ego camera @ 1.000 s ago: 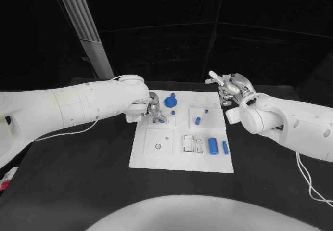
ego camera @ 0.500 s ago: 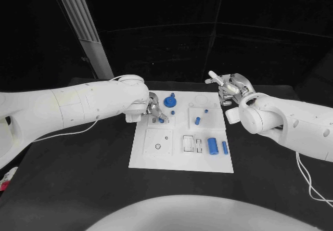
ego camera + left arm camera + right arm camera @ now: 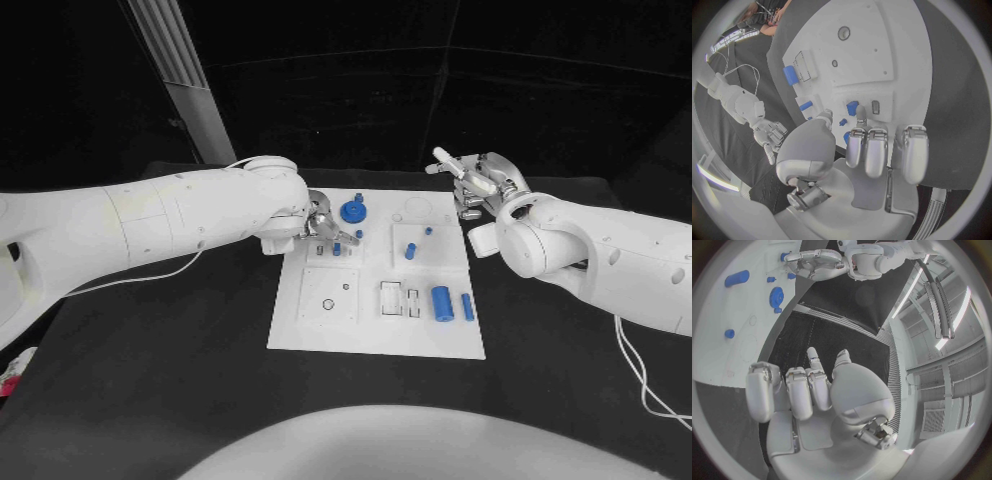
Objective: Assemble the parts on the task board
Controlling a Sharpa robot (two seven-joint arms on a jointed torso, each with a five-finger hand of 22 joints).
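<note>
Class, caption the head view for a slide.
Left hand over the board's far left corner; right hand raised beside it.

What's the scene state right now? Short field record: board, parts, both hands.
board: white task board at mid-table
parts: blue gear-like part at the board's far end; two blue cylinders lying side by side near its right edge; blue peg in the middle
left hand: left hand over the board's far left corner, fingertips by a small blue part; grip unclear
right hand: right hand raised off the board's far right corner, holding nothing
</note>
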